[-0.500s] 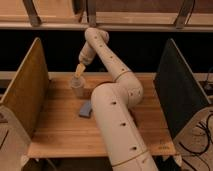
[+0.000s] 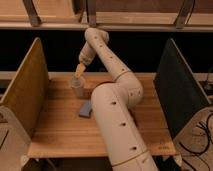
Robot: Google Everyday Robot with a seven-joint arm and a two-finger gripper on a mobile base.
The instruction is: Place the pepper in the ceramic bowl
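Observation:
My gripper (image 2: 79, 70) hangs at the end of the long cream arm (image 2: 112, 107), over the far left part of the wooden table (image 2: 60, 125). It is just above a small translucent cup (image 2: 77, 86). The pepper is not in view. The ceramic bowl is not in view either; the arm covers much of the table's middle and may hide them.
A flat blue-grey thing (image 2: 85, 109) lies on the table in front of the cup, next to the arm. A tan side panel (image 2: 25, 87) stands at the left and a dark panel (image 2: 177, 87) at the right. A dark shelf runs behind.

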